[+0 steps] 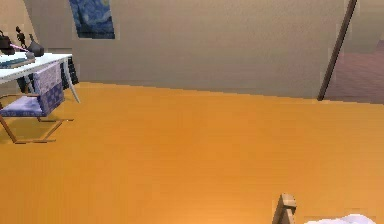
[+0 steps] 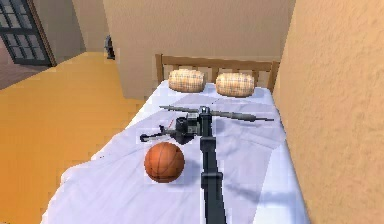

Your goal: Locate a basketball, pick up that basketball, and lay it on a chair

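An orange basketball [image 2: 164, 161] lies on the white sheet of a bed [image 2: 110, 175], left of the dark arm bar in the arm side view. The gripper [image 2: 152, 134] reaches out just beyond the ball, over the sheet. I cannot tell whether it holds anything, or whether it touches the ball. A chair [image 1: 36, 98] with blue patterned fabric and a light frame stands at the forward view's left, beside a white desk [image 1: 33, 66].
Two tan pillows [image 2: 186, 79] rest against the wooden headboard [image 2: 214, 61]. A long thin dark object [image 2: 235, 116] lies across the bed behind the arm. Open orange floor [image 1: 190, 150] spreads ahead. The bed's corner post [image 1: 288, 206] shows at bottom right, a doorway [image 1: 360, 55] at right.
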You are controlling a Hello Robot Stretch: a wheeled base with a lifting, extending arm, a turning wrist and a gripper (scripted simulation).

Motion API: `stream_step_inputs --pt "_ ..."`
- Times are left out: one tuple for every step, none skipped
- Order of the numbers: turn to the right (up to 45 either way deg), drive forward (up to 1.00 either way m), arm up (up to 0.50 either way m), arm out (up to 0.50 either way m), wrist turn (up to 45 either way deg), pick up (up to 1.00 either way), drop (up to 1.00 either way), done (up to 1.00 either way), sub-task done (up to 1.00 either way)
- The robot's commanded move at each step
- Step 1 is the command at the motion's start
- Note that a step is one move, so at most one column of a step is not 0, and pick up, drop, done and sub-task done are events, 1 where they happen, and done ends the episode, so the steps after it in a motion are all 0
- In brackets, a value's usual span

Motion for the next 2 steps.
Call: stream_step_inputs --pt "0.0 0.00 0.00 0.00 9.0 0.00 0.00 0.00 0.00" --pt "0.0 0.00 -0.30 0.00 0.0 0.00 0.00 0.00 0.00"
